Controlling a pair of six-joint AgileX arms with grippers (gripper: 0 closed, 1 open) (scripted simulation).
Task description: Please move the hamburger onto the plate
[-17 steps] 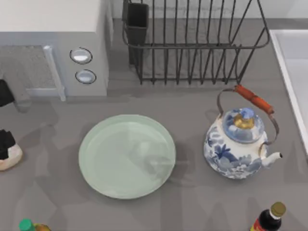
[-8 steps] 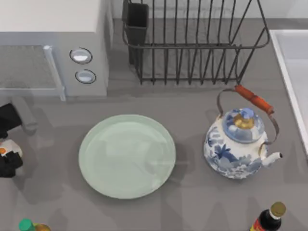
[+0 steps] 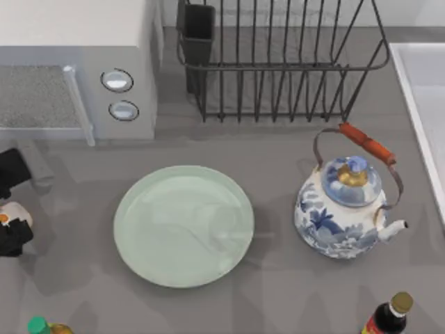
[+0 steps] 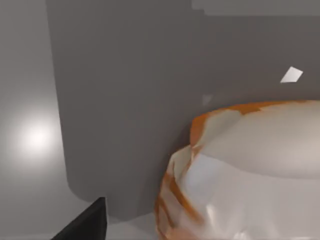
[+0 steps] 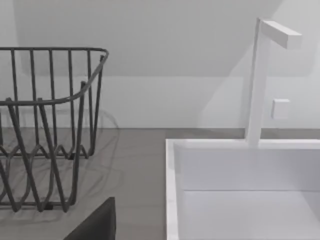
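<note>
While open around the hamburger (image 3: 10, 218) at the table's far left edge, left gripper (image 3: 11, 224) fingers straddling it from both sides, not yet ready for carrying rightward. Plate (image 3: 183, 225) empty mid-table, awaiting it; teapot (image 3: 345, 209) well clear at right.

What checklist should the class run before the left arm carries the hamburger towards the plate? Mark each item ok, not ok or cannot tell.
1. Left gripper straddles the hamburger at the table's left edge: ok.
2. Grip firm enough to lift: not ok; the left wrist view shows the bun close up but no finger contact.
3. Plate bare and ready: ok.
4. Path from bun to plate across the table free of obstacles: ok.
5. Teapot stands apart, right of the plate: ok.
6. Hamburger on the plate: not ok, not yet done.
</note>
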